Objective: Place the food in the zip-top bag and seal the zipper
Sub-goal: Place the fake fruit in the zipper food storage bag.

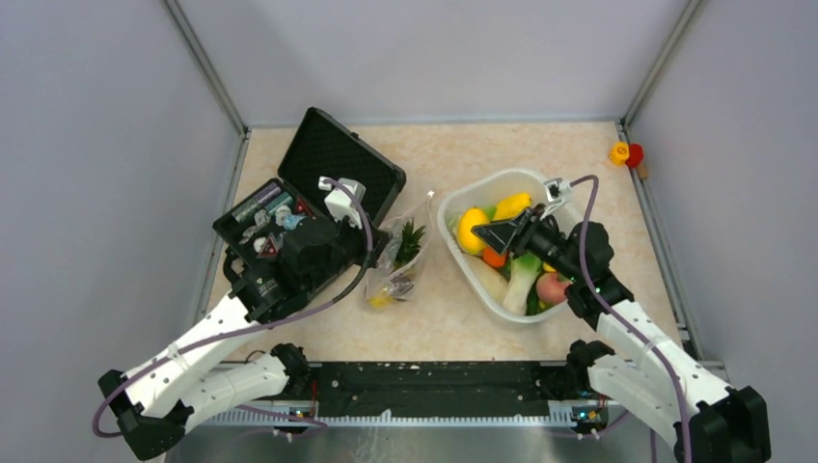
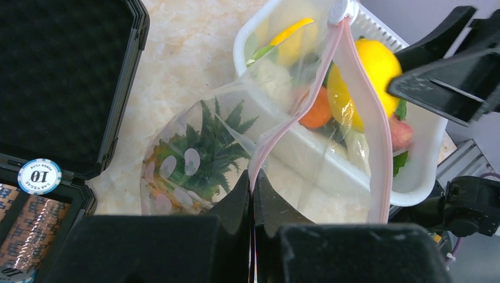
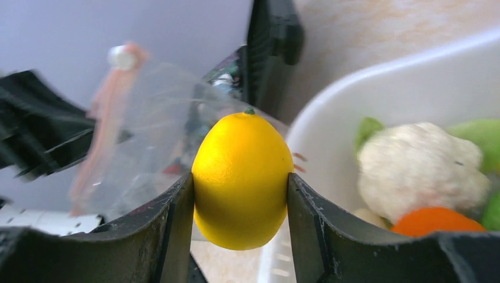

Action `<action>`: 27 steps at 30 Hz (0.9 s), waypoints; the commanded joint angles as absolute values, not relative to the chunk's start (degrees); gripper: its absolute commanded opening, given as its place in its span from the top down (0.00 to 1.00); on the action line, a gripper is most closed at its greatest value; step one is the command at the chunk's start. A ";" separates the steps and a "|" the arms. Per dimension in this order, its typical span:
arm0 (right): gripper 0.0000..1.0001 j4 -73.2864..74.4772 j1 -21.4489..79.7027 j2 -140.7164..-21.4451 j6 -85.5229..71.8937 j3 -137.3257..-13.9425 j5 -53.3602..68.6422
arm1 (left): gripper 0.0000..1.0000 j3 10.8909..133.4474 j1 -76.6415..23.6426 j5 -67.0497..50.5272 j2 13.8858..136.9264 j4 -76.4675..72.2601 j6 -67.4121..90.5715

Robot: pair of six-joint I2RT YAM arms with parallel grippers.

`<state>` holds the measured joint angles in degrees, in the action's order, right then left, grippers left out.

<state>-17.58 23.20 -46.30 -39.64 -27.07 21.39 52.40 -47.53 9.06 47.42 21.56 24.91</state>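
Since the right gripper (image 3: 240, 200) is clamped on the yellow mango (image 3: 242, 159) right at its fattest part, just one finger on each side, that's my first worry: it's glossy and egg-shaped, so any bump or twist on the way over could squirt it out and send it back into the white tub (image 3: 365, 76) with the cauliflower (image 3: 421, 165) and orange (image 3: 433, 221), or onto the table. The mango hangs at the tub's left rim, with the zip-top bag (image 2: 247, 100) just beyond it. The left gripper (image 2: 252, 184) is pinched shut on the pink zipper (image 2: 359, 88), at one spot only, holding the mouth up. Still, the opening looks like a nice wide hole, not a narrow floppy slit. If the mango comes in off-centre I'd guess it snags the strip and shoves the whole bag instead of dropping in, maybe yanking the thin plastic out of that pinch. Then the pineapple (image 2: 206, 153) already inside could roll out. The black case (image 1: 342, 154) sits close behind too, so not much room to dodge.
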 commanded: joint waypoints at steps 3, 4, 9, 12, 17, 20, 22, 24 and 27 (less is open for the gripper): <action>0.89 -22.89 31.96 -41.77 -35.85 -34.45 28.13 | 1.00 52.14 -47.64 7.49 49.80 18.91 24.65; 0.89 -23.09 33.57 -42.00 -35.33 -35.17 28.06 | 1.00 52.31 -47.64 6.99 50.43 18.72 24.69; 0.89 -25.13 41.92 -43.98 -31.96 -37.54 25.59 | 1.00 53.81 -47.64 5.59 53.76 18.97 24.76; 0.89 -24.60 46.85 -45.20 -28.03 -39.10 21.17 | 1.00 54.66 -47.64 3.28 55.18 18.98 25.26; 0.88 -19.50 53.32 -47.76 -22.10 -42.15 8.91 | 1.00 55.62 -47.64 2.51 55.63 19.91 25.53; 0.84 -13.25 54.08 -49.99 -19.20 -43.82 4.35 | 1.00 55.23 -47.64 3.07 54.38 19.95 25.64; 0.80 -10.27 54.22 -51.44 -18.24 -45.28 2.26 | 1.00 54.84 -47.64 2.68 53.27 19.69 25.75; 0.72 -9.45 54.30 -52.10 -17.75 -45.71 1.58 | 1.00 54.05 -47.64 1.73 52.02 18.54 25.75; 0.56 -10.91 54.34 -51.51 -17.46 -45.05 3.15 | 1.00 53.10 -47.64 1.58 50.48 17.04 25.74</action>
<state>-10.98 53.52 -52.21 -20.18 -42.50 5.26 53.17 -47.53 2.55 53.36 20.86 25.43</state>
